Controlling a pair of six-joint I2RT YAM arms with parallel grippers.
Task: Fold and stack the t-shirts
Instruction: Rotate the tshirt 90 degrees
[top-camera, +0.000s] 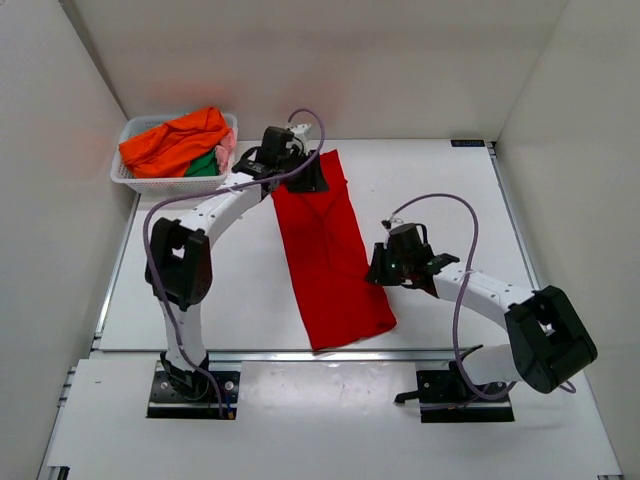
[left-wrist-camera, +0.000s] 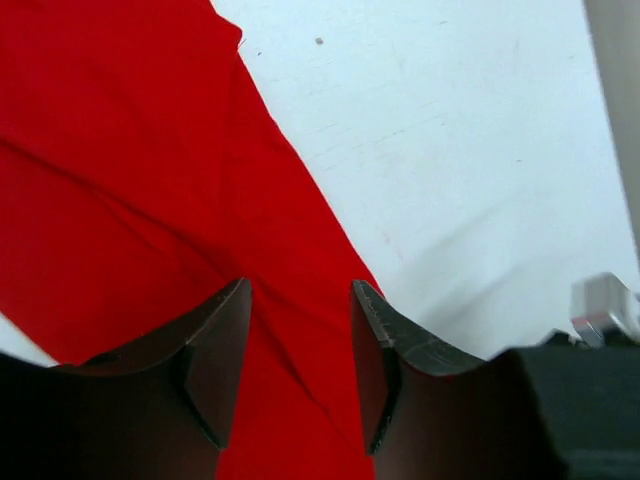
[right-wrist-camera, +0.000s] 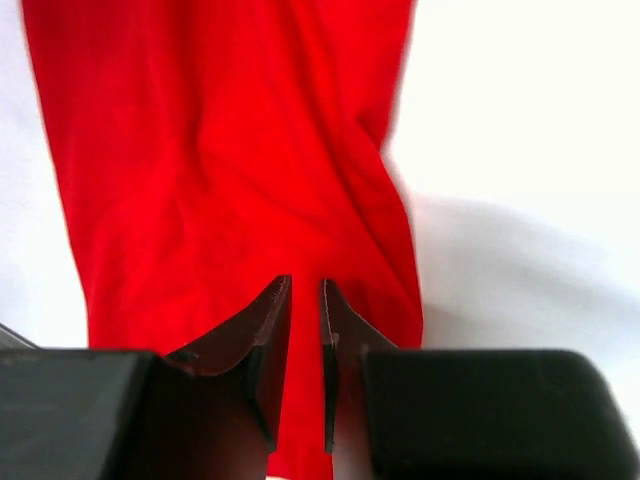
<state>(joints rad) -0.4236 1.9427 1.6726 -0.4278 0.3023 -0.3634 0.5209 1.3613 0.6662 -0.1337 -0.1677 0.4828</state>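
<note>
One white table (top-camera: 240, 300): left fingers (left-wrist-camera: 215, 340) apart, right fingers (right-wrist-camera: 262, 330) seemingly pinching red t-shirt (top-camera: 330, 260).

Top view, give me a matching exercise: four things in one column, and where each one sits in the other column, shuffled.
Things:
1. red shirt
2. orange shirt
3. left claw
4. right claw

Places:
A. in the basket
B. at the red shirt's right edge
C. laid out flat on the table
D. at the red shirt's far end

Pairs: 1-C, 2-A, 3-D, 4-B
</note>
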